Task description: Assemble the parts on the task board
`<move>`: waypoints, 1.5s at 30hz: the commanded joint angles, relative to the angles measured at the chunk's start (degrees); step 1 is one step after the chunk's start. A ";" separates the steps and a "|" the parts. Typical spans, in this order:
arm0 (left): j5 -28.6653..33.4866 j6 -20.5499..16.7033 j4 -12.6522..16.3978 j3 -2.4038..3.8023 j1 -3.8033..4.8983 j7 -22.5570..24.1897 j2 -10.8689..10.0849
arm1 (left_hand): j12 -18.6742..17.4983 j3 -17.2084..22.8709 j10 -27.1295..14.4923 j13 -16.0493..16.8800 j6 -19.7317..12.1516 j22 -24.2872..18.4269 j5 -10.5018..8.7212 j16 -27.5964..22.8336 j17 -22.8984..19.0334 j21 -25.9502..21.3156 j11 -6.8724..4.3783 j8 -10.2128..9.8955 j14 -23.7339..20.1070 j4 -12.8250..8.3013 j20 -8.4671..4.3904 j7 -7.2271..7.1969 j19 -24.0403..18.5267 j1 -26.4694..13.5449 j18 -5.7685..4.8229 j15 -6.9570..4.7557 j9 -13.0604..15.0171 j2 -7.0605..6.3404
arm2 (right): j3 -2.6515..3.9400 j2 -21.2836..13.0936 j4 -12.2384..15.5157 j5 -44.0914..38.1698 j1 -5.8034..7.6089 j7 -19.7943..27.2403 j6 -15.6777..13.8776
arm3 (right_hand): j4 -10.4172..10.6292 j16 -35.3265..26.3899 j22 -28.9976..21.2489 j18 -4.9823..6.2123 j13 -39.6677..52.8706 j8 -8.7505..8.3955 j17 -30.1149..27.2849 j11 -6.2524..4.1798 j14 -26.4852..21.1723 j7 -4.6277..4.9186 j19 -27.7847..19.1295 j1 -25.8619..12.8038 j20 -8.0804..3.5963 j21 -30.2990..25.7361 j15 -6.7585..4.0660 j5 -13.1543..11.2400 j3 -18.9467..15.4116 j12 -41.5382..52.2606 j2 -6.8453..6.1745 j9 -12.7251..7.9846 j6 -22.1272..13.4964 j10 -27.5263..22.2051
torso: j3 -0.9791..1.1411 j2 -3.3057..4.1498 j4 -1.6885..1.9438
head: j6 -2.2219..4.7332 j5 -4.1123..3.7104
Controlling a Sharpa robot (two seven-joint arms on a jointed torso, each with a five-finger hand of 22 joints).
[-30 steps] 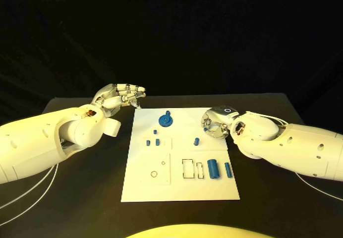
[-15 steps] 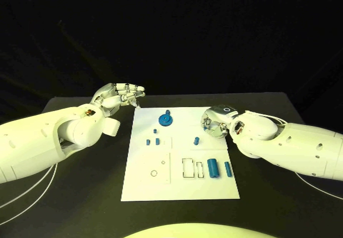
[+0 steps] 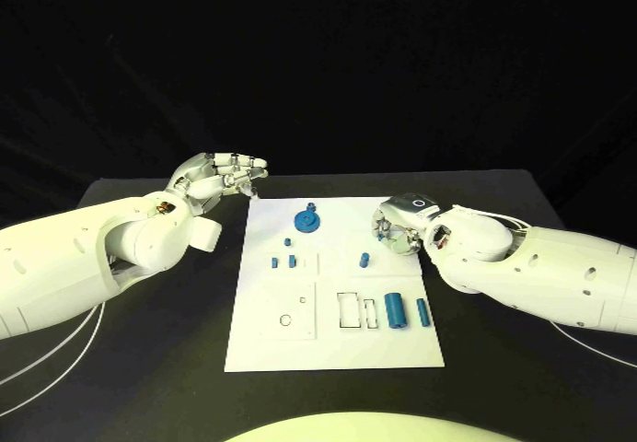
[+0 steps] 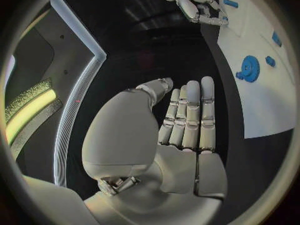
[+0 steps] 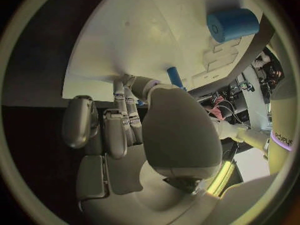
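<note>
- Barely anything shifts in the head view: the right hand stays near the small blue peg on the task board, fingers curled, nothing visibly held.
- Left wrist view: the left hand, fingers pressed together and empty, sits beside the blue gears.
- Right wrist view: the fingers reach toward the peg; a careless nudge could roll it. The blue cylinder lies beyond.

One white task board lies on one black bench. On the board there are eight blue parts: one large gear, one small gear, one thick cylinder, one long thin pin, and four small pegs, three grouped left of centre and one mid-board. Two hands show, the left hand and the right hand.
</note>
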 commanded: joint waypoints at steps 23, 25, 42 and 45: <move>-0.26 -0.38 -0.17 0.06 0.03 -0.09 0.01 | -0.09 -0.26 -0.80 -0.22 -0.86 -0.19 0.04 -0.40 -0.11 -0.55 0.14 0.04 -0.22 -0.29 -0.10 0.20 0.49 0.67 0.82 0.05 0.00 -0.05 | -0.08 -1.42 2.39 -0.69 -0.28 -0.08 -6.01 | -0.84 0.40 5.62 -0.69 0.20 0.36 2.37 -1.27 3.51 0.02 0.67 -0.57 -0.19 0.93 -0.53 0.46 0.31 -0.49 0.50 0.36 0.81 2.37 | 0.00 -0.03 -0.05 | 0.26 -0.01; -0.26 -0.38 -0.23 0.06 0.03 -0.10 0.01 | -0.11 -0.26 -0.87 -0.24 -0.91 -0.21 0.06 -0.42 -0.12 -0.57 0.16 0.02 -0.24 -0.30 -0.10 0.22 0.49 0.71 0.82 0.06 -0.01 -0.03 | 0.00 -1.69 2.75 -0.47 -0.14 -0.05 -6.05 | -0.90 0.42 5.68 -0.71 0.21 0.39 2.41 -1.28 3.52 0.01 0.71 -0.67 -0.20 1.04 -0.54 0.45 0.34 -0.54 0.48 0.40 0.85 2.45 | 0.00 -0.02 -0.05 | 0.28 0.00; -0.18 -0.12 -0.63 0.05 0.03 -0.16 0.24 | -0.17 -0.26 -1.08 -0.31 -1.08 -0.25 0.15 -0.49 -0.15 -0.63 0.22 -0.04 -0.30 -0.35 -0.08 0.29 0.51 0.83 0.81 0.10 -0.04 0.02 | 0.41 -4.96 12.19 3.26 1.63 1.27 -6.75 | -1.01 0.49 5.80 -0.75 0.22 0.43 2.51 -1.31 3.55 -0.01 0.77 -0.83 -0.21 1.23 -0.55 0.46 0.39 -0.63 0.46 0.47 0.91 2.56 | -0.03 -0.11 0.02 | 0.15 1.26; -0.15 -0.05 -0.71 0.05 0.03 -0.14 0.40 | -0.19 -0.30 -1.16 -0.33 -1.15 -0.26 0.16 -0.51 -0.16 -0.66 0.26 -0.06 -0.32 -0.33 -0.07 0.33 0.51 0.81 0.80 0.13 -0.05 0.01 | 0.42 -4.16 14.05 3.53 1.58 1.96 -6.78 | -1.08 0.45 5.86 -0.77 0.22 0.44 2.43 -1.32 3.54 -0.02 0.82 -0.86 -0.22 1.34 -0.57 0.50 0.43 -0.68 0.45 0.49 0.91 2.61 | 0.03 -0.10 0.12 | 0.11 1.82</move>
